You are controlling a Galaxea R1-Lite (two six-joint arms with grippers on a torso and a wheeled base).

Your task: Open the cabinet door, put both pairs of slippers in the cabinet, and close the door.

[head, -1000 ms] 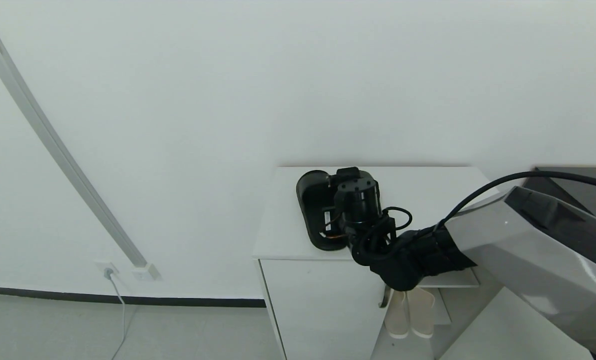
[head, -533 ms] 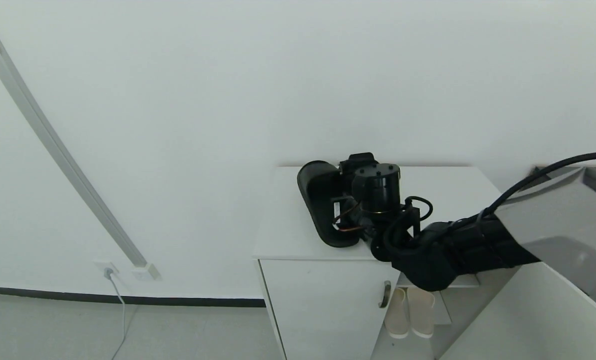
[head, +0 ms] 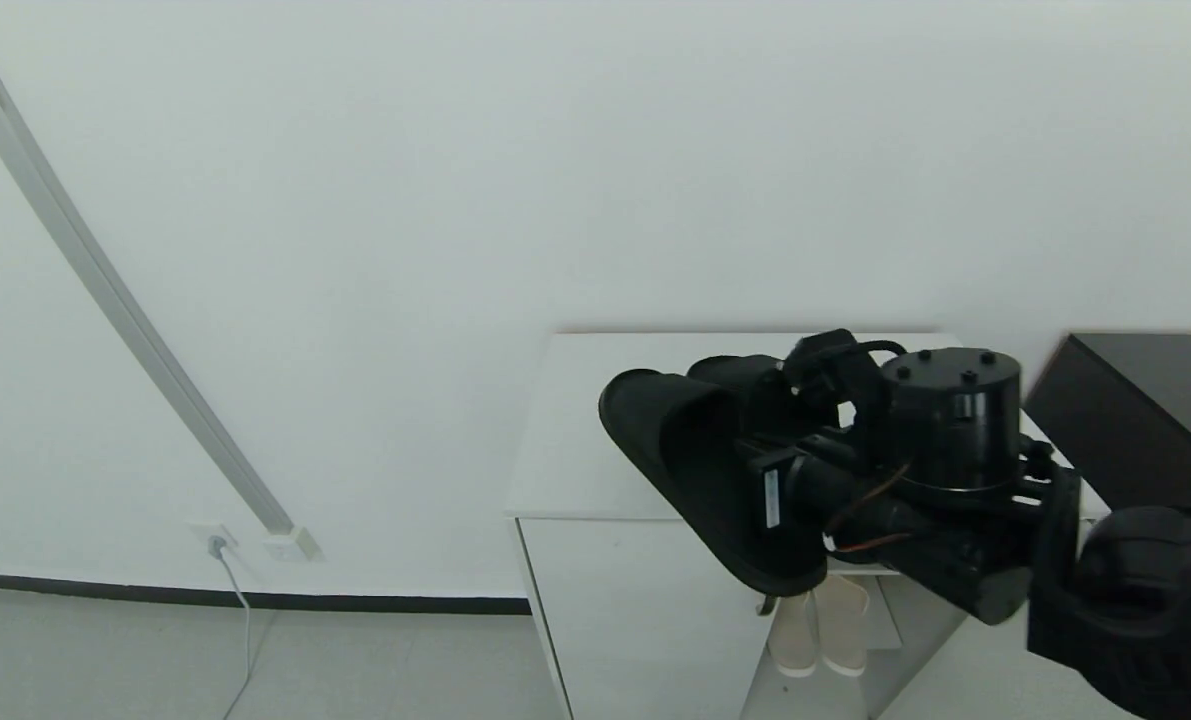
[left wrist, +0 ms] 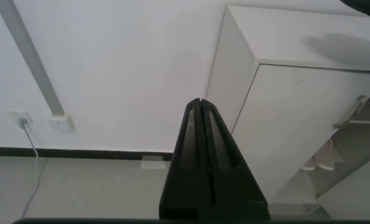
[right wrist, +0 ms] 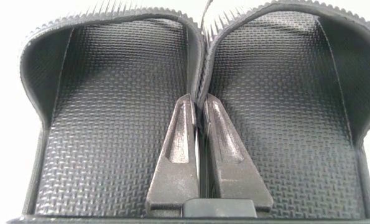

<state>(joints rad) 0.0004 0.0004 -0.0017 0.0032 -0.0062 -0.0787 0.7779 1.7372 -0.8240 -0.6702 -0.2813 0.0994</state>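
Note:
My right gripper (head: 770, 430) is shut on a pair of black slippers (head: 715, 470), held tilted in the air over the front edge of the white cabinet's top (head: 575, 440). In the right wrist view its fingers (right wrist: 178, 155) pinch the two touching inner walls of the black slippers (right wrist: 110, 106). A pair of white slippers (head: 817, 630) stands on a shelf inside the cabinet's open right half. The left door (head: 645, 620) is shut, with its handle (head: 767, 600) at its right edge. My left gripper (left wrist: 201, 124) is shut on nothing, out to the left of the cabinet (left wrist: 296, 124).
A dark block (head: 1145, 420) lies at the right next to the cabinet top. A slanted grey rail (head: 105, 290) runs down the wall to a socket with a plugged cord (head: 217, 545). Bare floor lies left of the cabinet.
My right arm has lifted the black slippers off the cabinet top and carried them right and toward the camera, tilting them.

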